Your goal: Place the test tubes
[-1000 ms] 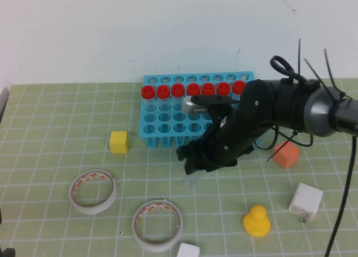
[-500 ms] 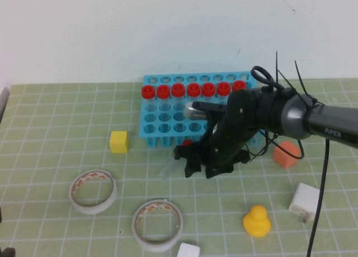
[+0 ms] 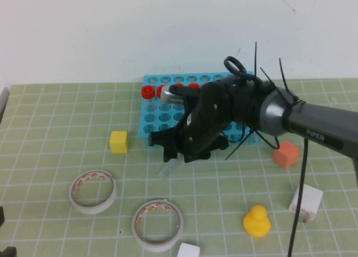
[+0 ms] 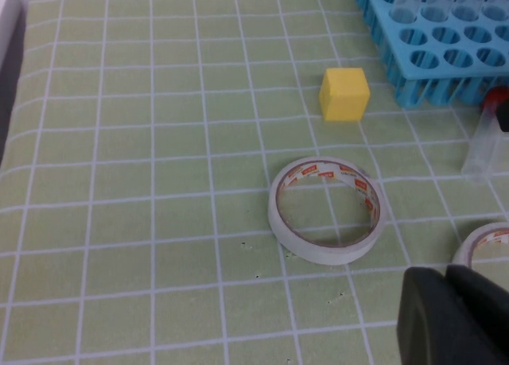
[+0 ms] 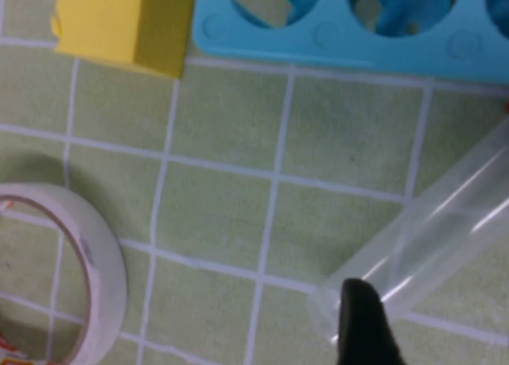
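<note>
A blue test tube rack (image 3: 162,120) stands at the back of the mat, with red-capped tubes (image 3: 148,92) in a row in front of its empty rear row. One clear tube (image 3: 166,170) lies flat on the mat in front of the rack; its red cap (image 4: 497,102) shows in the left wrist view. My right gripper (image 3: 176,154) hovers low over that tube, open, and hides most of it. In the right wrist view one black finger (image 5: 362,325) sits over the tube (image 5: 429,238) near its closed end. My left gripper (image 4: 449,301) is shut and empty, raised at the far left edge of the mat.
A yellow cube (image 3: 118,141) sits left of the rack. Two tape rolls (image 3: 93,191) (image 3: 158,224) lie at the front left. An orange cube (image 3: 286,154), a white adapter (image 3: 305,202), a yellow duck (image 3: 257,221) and a white block (image 3: 188,250) lie right and front.
My right arm has swung left along the front of the rack. The loose tube has shifted left with it and now pokes out at the gripper's left side.
</note>
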Available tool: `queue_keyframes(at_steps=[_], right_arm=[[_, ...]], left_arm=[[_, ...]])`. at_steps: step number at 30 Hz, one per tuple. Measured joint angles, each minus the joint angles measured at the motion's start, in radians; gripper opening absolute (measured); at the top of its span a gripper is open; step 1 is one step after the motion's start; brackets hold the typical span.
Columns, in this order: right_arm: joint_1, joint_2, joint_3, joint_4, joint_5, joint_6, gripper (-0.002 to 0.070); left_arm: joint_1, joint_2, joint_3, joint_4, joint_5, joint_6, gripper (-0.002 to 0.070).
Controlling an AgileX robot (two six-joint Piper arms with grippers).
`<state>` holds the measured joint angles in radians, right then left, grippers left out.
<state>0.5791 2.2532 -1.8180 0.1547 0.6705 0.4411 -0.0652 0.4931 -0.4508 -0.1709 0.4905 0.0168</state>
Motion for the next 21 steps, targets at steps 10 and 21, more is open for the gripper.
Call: queue_keyframes(at_steps=[10, 21], right_arm=[[0.004, 0.053, -0.041, -0.032, 0.072, -0.065, 0.0370], [0.004, 0.054, -0.068, 0.006, 0.266, -0.357, 0.0355]], left_arm=[[0.000, -0.004, 0.000, -0.013, 0.014, 0.004, -0.0001], [0.000, -0.025, 0.000, -0.015, 0.025, 0.014, -0.0001]])
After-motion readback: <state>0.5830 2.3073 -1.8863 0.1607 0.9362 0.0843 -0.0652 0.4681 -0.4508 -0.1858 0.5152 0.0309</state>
